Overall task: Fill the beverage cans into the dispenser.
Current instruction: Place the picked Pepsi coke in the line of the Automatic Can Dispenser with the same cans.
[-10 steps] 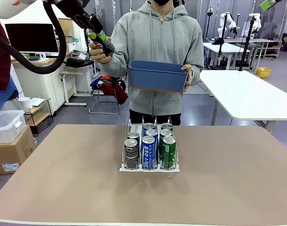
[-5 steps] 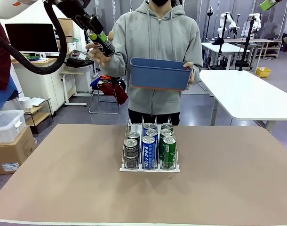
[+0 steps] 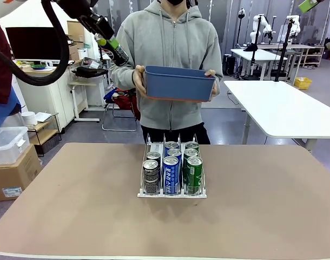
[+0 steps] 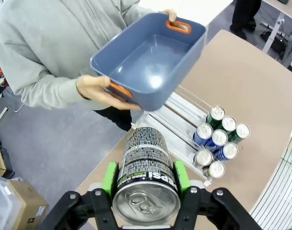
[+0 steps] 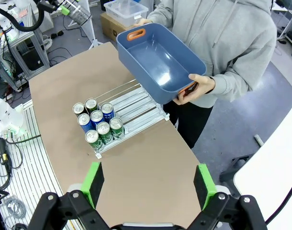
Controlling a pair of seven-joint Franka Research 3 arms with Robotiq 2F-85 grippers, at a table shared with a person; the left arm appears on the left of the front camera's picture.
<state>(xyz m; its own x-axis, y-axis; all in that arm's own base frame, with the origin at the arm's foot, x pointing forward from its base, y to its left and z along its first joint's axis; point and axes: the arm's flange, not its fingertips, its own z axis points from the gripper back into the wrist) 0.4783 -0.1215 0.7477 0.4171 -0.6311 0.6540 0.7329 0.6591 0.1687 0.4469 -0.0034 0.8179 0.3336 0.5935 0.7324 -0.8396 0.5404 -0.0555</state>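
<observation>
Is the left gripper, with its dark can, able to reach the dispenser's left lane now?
Probably yes. The left gripper holds the dark can high, and the dispenser lies uncovered below the blue bin.

We list: brown table [image 3: 73,216], one item on top. Clear wire-divided dispenser [image 3: 172,193] near middle, holding dark, blue-white, green beverage cans [image 3: 171,174] in three lanes.

White arms, black grippers, grey hoodie

Left gripper [image 4: 145,201] and right gripper [image 5: 148,184] have green pads on black bolted fingers; the person [image 3: 170,49] wears a zip-up grey hoodie.
</observation>
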